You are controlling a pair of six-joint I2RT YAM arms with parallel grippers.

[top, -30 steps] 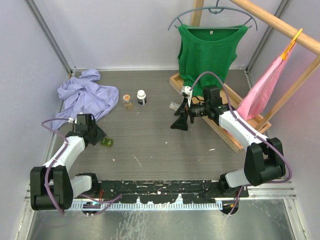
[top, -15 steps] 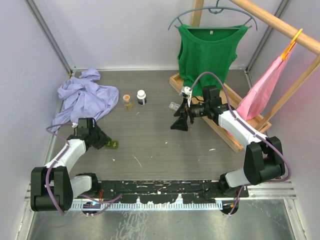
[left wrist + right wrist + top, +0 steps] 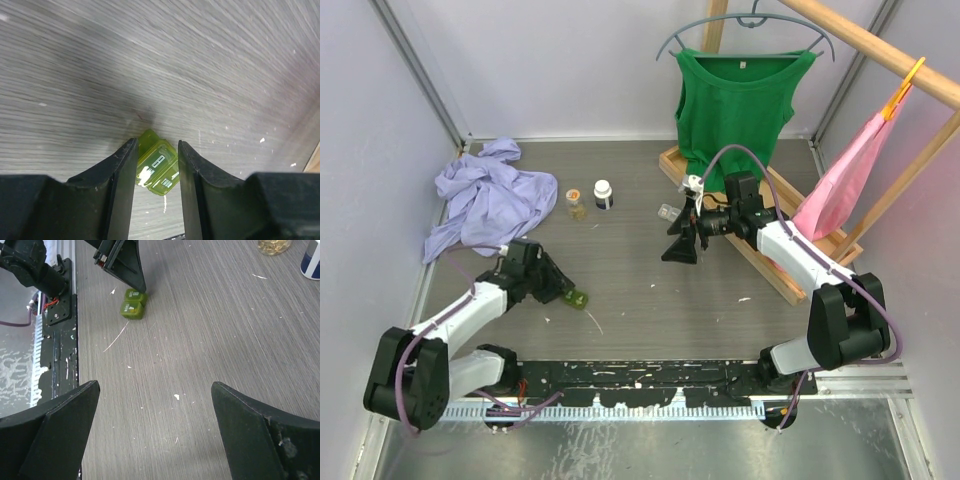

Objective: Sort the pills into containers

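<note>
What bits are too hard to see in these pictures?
- Pills inside the green pill case: the lid is too cloudy in the left wrist view, and the case is too small in the top view.
- Whether the left gripper really pinches it: no view shows the touch clearly.
- What the jar holds: cut off by the top edge in the right wrist view, tiny in the top view.

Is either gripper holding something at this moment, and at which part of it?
The left gripper pinches the green pill case at one end, between its fingertips. The right gripper is open and holds nothing.
</note>
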